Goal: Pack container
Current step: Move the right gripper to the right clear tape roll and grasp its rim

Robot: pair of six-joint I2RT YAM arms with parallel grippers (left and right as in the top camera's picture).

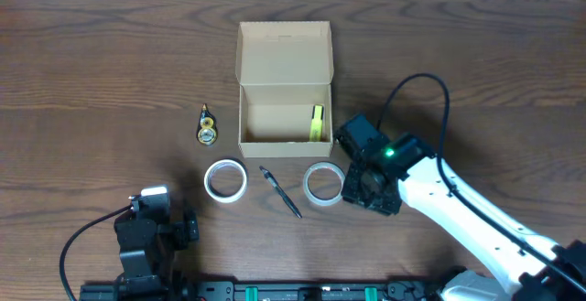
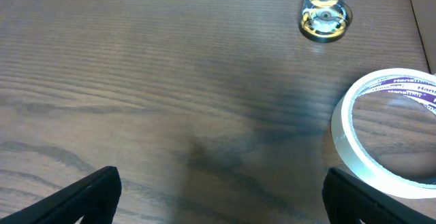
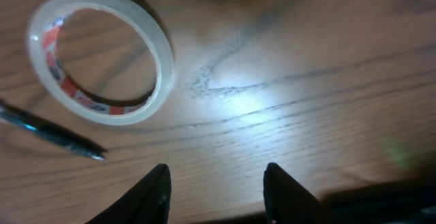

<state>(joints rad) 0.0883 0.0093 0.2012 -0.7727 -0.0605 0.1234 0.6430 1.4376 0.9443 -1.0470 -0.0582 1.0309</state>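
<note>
Packing was part done. The small rectangular tan cardboard box (image 1: 284, 72) sat open near the middle of the dark wood-grain bench (image 1: 92, 63), its hinged flap lid thrown back on the far side. One thin yellow-green thing (image 1: 317, 123) stood on edge against the box's right inner wall; too small to name for sure.

Still outside, in front of the box:
- clear plastic tape roll with a red-and-white printed core (image 3: 99, 60), lying flat, glossy, ring-shaped
- slim dark pen (image 1: 281, 192), lying slantwise between the two rolls
- whitish tape roll with purple lettering inside (image 2: 388, 135), lying flat
- small round gold-and-black object (image 2: 325, 13), shiny, left of the box; I could not tell what it was

My right fingers (image 3: 153, 197) stood partly apart with only bare bench between them, just beside the clear roll, not touching it. My left fingers (image 2: 88, 197) were spread wide and empty, low at the bench's near left, well apart from the box.

Judgement: the step in hand was reaching for the next item, likely the clear roll. A flat ring gives little to grip from above; one finger inside the hole and one outside the wall looked the safest hold. The smooth film may slip.
</note>
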